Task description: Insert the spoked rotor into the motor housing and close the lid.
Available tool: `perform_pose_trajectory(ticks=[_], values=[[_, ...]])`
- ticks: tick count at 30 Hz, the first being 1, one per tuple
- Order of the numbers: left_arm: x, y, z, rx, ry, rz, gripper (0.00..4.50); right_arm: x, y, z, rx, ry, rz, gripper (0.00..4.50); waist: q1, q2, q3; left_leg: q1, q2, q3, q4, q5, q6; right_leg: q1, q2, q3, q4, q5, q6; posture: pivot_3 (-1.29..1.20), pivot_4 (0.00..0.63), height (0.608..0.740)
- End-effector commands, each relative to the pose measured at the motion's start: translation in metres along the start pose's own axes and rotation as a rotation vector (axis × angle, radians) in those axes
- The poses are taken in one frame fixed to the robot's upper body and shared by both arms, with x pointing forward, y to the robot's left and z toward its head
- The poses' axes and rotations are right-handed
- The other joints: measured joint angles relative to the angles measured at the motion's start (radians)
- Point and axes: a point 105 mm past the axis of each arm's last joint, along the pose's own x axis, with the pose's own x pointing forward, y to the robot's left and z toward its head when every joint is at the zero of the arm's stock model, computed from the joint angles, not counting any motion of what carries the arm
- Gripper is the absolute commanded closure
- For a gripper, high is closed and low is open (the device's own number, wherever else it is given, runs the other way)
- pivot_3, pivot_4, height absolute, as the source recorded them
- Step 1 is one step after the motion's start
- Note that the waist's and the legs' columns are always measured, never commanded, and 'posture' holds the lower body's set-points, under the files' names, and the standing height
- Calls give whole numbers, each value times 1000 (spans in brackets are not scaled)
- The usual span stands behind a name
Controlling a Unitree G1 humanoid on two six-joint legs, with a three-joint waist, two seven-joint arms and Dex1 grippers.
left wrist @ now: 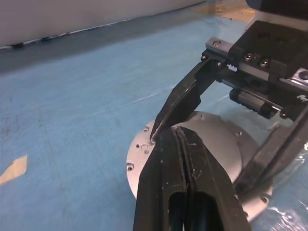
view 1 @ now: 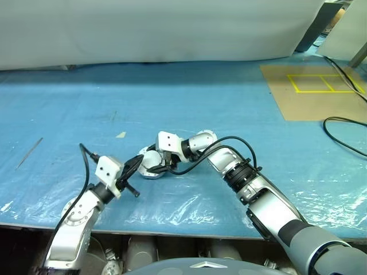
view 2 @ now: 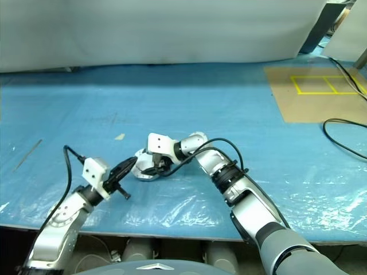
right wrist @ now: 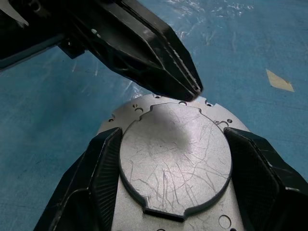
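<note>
**Lid down on the housing, rotor out of sight**

Closure looks nearly complete. On the blue plastic-covered table (view 1: 241, 114) sits the round grey metal motor housing (view 1: 150, 170), and its plain grey disc lid (right wrist: 175, 154) lies flat over it, scratched outer face up, so no windings show. The right gripper (right wrist: 175, 192) straddles the lid with its two black fingers (right wrist: 98, 168) spread wide, one at each side of the disc; whether they press its edge or merely flank it I cannot tell. The left gripper (left wrist: 180, 139) has its fingers pinched together, holding nothing, their tips at the lid's rim beside one of the right gripper's fingers.

What remains, by my judgement, is at most a final press to seat the lid and then letting go.

The spoked rotor cannot be checked: presumably it sits inside, under the lid. The hinge is also hard to pick out, and the head views hide most of the housing behind the right gripper.
</note>
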Motion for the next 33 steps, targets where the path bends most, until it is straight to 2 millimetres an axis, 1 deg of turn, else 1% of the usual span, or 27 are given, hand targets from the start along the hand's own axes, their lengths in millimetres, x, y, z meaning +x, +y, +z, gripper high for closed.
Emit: perform_pose_trajectory(ticks=[1,4,9,11,13,14,18,21,23,25,28,31,33], values=[[7,-1,-5,12,40,-20,4500,-3,6,-35,62,143,-4,1486,0,0,0,-1,0,0,0,0,0,-1,0,0,0,0,0,0,150,740],[6,-9,-23,29,162,-88,4500,-5,4,-31,69,129,-12,1486,0,0,0,-2,0,0,0,0,0,-2,0,0,0,0,0,0,150,740],[-2,-13,-40,14,282,-132,4500,-5,3,-22,98,95,-14,1486,2,2,-1,-1,-1,0,0,0,0,-1,-1,0,0,0,0,0,150,740],[-3,-14,-41,-7,291,-126,4500,-5,1,-18,108,74,-28,761,2,3,-2,-1,-1,0,0,0,0,-1,-1,0,-1,0,0,0,150,740],[-3,-14,-41,-9,294,-126,4500,-5,1,-15,108,59,-34,167,2,4,-3,-1,-1,0,0,0,0,-1,-1,0,-1,0,0,0,150,740],[-3,-14,-40,-9,294,-127,4500,-5,0,-13,111,47,-36,43,1,4,-3,-1,-1,0,0,0,0,-1,-1,0,-1,0,0,0,150,740],[-1,-15,-39,-15,288,-134,4500,-6,-5,-2,98,-11,-62,43,1,4,-2,-2,-1,0,-1,0,0,-1,-1,0,-2,0,0,0,150,740],[0,-16,-39,-15,284,-138,4500,-10,-5,13,90,-100,-58,43,2,4,-2,-2,-1,0,-1,0,0,-2,-1,0,-2,0,0,0,150,740],[1,-16,-38,-14,282,-143,4500,-17,-6,25,128,-189,-50,43,4,4,-2,-3,-1,0,-1,0,0,-2,-1,0,-3,0,0,0,150,740],[2,-16,-38,-14,281,-148,4500,-25,-8,31,161,-240,-54,43,4,4,-2,-4,-1,0,-2,0,0,-3,-1,0,-4,0,0,0,150,740],[3,-16,-39,-13,283,-154,4500,-38,-9,32,207,-267,-63,43,3,4,-2,-4,-1,0,-3,0,0,-4,-1,0,-4,0,0,0,150,740],[3,-16,-40,-8,286,-161,4500,-50,-10,28,374,-300,-65,43,4,4,-2,-4,-1,0,-5,0,0,-3,-1,0,-6,0,0,0,150,740],[4,-16,-40,-6,286,-165,4500,-54,-10,18,472,-264,-83,43,4,4,-2,-4,-2,0,-6,0,0,-3,-1,0,-8,0,1,0,150,740]])
